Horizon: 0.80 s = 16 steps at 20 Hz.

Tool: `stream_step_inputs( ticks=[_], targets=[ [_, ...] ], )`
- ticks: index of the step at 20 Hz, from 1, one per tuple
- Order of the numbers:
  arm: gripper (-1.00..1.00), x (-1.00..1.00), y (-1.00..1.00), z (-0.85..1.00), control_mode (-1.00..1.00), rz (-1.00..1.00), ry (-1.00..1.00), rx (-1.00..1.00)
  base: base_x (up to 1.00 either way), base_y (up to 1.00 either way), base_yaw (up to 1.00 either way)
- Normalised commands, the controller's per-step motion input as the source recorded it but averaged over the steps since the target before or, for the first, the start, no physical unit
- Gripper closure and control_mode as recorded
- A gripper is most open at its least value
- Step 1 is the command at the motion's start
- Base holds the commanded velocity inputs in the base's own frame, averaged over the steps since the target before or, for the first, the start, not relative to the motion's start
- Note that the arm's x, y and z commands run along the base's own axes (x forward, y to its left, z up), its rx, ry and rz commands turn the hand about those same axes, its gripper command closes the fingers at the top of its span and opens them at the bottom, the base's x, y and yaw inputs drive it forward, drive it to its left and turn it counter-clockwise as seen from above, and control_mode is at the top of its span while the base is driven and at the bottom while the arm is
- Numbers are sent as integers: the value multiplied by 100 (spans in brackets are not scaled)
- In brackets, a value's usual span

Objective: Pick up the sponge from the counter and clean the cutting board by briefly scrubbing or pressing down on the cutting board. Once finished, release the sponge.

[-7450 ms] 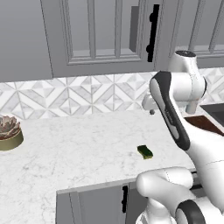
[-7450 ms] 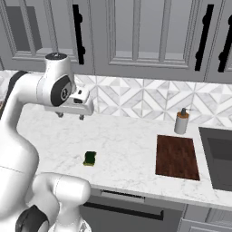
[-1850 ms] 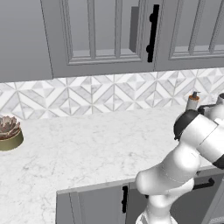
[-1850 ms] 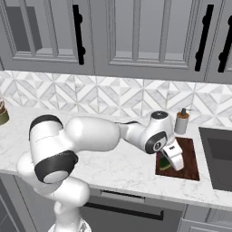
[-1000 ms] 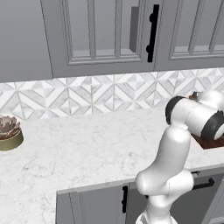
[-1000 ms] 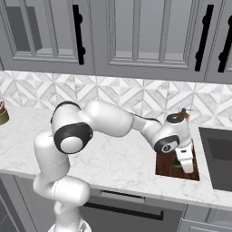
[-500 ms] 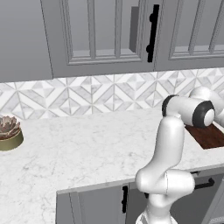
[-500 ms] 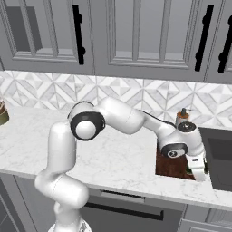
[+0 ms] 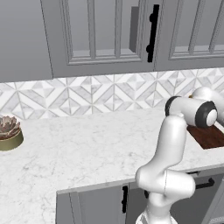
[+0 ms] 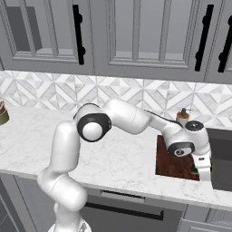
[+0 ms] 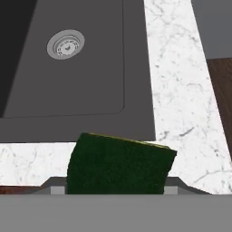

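Green sponge (image 11: 118, 163) hiding gripper (image 10: 202, 171) fingertips

- The table (image 9: 87, 144) is a wide white marble-patterned top with faint grey veining, running along the tiled backsplash and over grey cabinet fronts.
- A cutting board (image 10: 172, 163), flat, rectangular and dark reddish-brown, lies flat on the table near its front edge, just left of the sink in the right base view; its corner also shows in the left base view (image 9: 210, 136).
- A dark sink (image 11: 72, 63) with a round metal drain (image 11: 66, 44) is set into the table, a strip of marble between it and the board.
- A small bottle (image 10: 182, 116) stands at the back, behind the board.
- A potted succulent (image 9: 8, 133) sits at the far left end, well apart from the board.
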Motion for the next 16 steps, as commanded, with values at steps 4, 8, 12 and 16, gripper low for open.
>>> stream_step_inputs(
  ticks=[4, 8, 12, 16],
  targets=[
    [100, 18, 8, -33, -100, 0, 0, -6, 0, 0, 0],
    [100, 19, 11, -28, -100, 0, 0, -5, 0, 0, 0],
    [100, 15, 24, -34, -100, 0, 0, -8, 0, 0, 0],
    [100, 13, 30, -34, -100, 0, 0, -9, 0, 0, 0]
  ],
)
